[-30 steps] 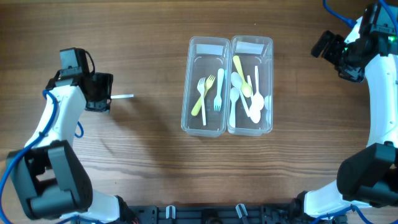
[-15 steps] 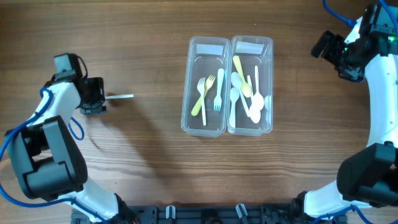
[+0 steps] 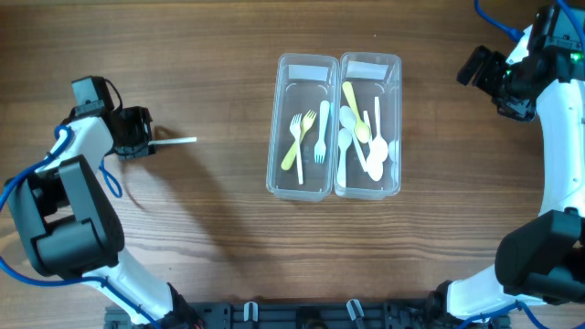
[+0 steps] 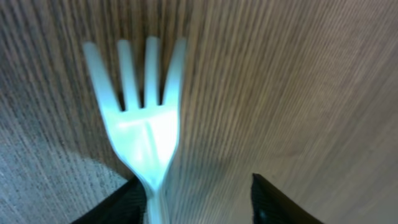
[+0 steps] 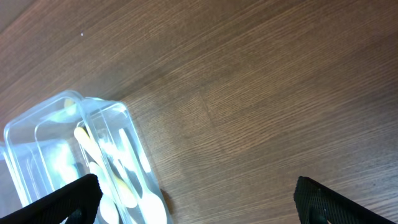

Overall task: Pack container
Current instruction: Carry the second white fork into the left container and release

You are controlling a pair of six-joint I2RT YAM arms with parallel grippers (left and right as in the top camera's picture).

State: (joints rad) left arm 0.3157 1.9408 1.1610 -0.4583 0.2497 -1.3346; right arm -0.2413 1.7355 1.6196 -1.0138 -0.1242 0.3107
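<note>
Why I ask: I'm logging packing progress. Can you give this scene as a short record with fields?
left container: three forks, one yellow, two white
right container: several spoons, yellow and white
unpacked: loose white fork on the table, left of both containers
left gripper: open, the loose fork's handle between its fingers
right gripper: open, empty, off to the right of the containers

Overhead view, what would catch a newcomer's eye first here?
Two clear containers sit side by side in the middle of the table: the left container holds forks, the right container spoons. At the far left, a white fork lies inside the open left end effector.
</note>
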